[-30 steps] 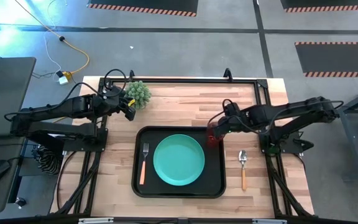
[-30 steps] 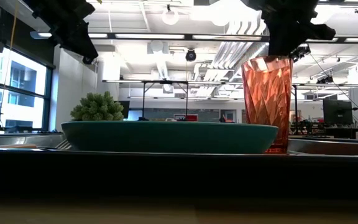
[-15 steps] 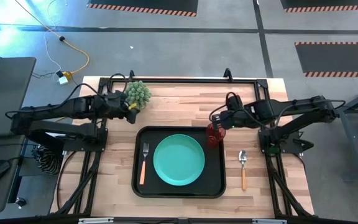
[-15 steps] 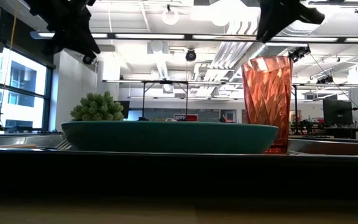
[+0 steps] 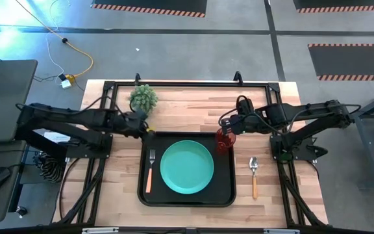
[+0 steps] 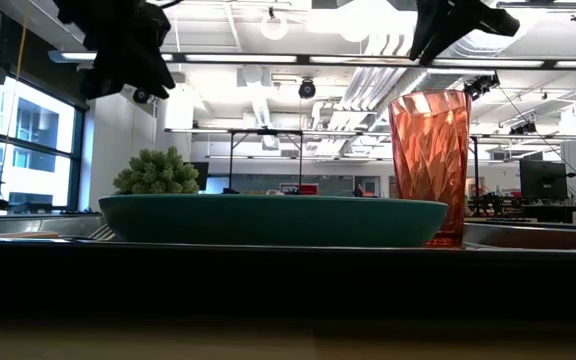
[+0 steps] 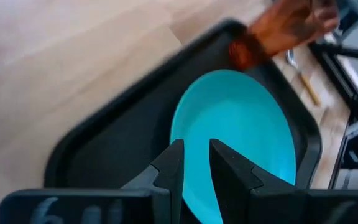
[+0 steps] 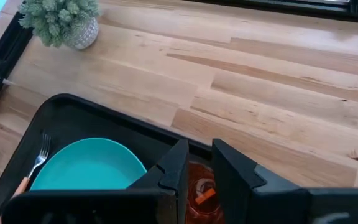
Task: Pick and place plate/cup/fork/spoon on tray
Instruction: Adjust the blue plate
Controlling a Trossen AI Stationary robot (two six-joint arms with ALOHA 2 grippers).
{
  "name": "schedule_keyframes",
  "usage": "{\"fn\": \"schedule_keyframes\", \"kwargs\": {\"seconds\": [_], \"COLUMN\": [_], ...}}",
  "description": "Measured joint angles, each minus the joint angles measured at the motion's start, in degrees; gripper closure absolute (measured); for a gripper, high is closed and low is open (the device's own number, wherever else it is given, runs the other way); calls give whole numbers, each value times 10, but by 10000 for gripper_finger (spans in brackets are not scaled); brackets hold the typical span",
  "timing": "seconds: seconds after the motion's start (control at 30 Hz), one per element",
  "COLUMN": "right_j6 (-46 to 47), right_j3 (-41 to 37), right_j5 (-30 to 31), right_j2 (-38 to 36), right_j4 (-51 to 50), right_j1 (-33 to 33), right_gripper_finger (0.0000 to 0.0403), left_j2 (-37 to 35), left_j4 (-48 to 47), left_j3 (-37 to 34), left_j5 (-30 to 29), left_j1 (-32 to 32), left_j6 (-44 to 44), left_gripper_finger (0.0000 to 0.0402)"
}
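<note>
The black tray (image 5: 142,195) lies at the table's middle. On it rest the teal plate (image 5: 187,167), the fork (image 5: 150,170) to the plate's left, and the red-orange cup (image 5: 223,141), upright in the far right corner. The spoon (image 5: 254,175) lies on the table to the right of the tray. My right gripper (image 5: 231,125) hovers just above and behind the cup (image 8: 199,193), its fingers narrowly apart and empty. My left gripper (image 5: 145,125) hangs over the tray's far left corner (image 7: 104,155), fingers narrowly apart and empty.
A spiky green potted plant (image 5: 143,97) stands on the table behind the tray's far left corner. A black frame rail (image 5: 187,83) runs along the table's far edge. Bare wood lies between the plant and the cup.
My right gripper has come off the cup's rim and risen a little toward the far right; the cup stays upright on the tray. My left gripper has moved from beside the plant toward the near edge and right, to the tray's far left corner.
</note>
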Motion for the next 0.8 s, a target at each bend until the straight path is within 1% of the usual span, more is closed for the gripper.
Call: {"fn": "schedule_keyframes", "kwargs": {"seconds": [0.17, 0.37, 0.67, 0.8], "right_j6": [0, 0, -1, -23], "right_j3": [0, 0, 0, 0], "right_j5": [-1, -3, -5, -5], "right_j2": [0, 0, 0, 0], "right_j4": [0, -2, -3, -3], "right_j1": [0, 0, 0, 0], "right_gripper_finger": [340, 340, 340, 340], "left_j2": [34, 80, 157, 186], "left_j4": [6, 25, 37, 39], "left_j3": [0, 0, 0, 0], "left_j5": [-3, -30, -35, -35], "left_j1": [-25, -43, -48, -48], "left_j6": [-39, -78, -109, -122], "left_gripper_finger": [337, 337, 337, 337]}}
